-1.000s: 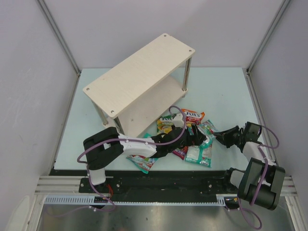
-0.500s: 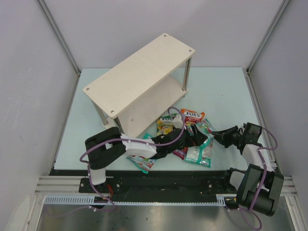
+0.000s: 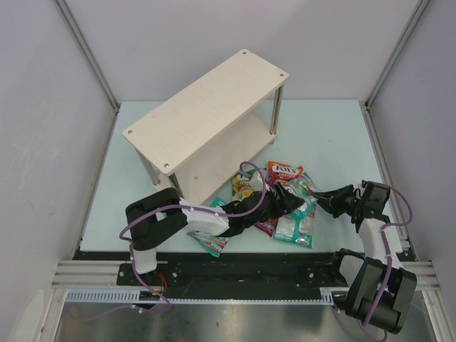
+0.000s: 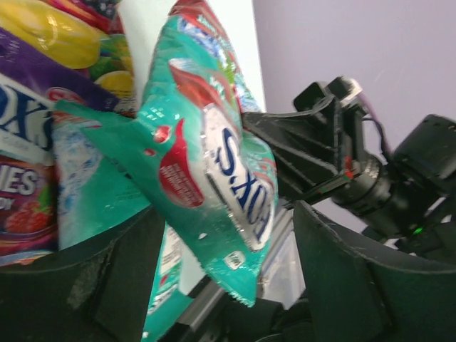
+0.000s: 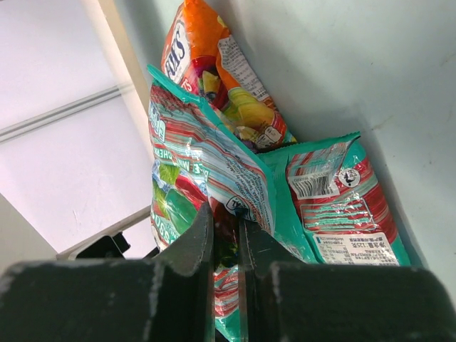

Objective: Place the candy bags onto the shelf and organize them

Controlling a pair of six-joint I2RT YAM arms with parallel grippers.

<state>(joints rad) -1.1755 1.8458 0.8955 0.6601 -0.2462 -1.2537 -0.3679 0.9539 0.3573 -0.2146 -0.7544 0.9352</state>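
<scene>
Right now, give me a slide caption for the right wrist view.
Right hand pinches a teal candy bag by its edge; orange bag and second teal bag lie beyond.

Pale-wood shelf [image 3: 206, 107]; teal bag [image 4: 214, 164], orange bag [image 5: 214, 78]

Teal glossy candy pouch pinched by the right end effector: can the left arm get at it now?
Likely yes. The right end effector holds the teal glossy candy pouch upright by its edge, and the left end effector is open astride it, with nothing visibly blocking it.
</scene>
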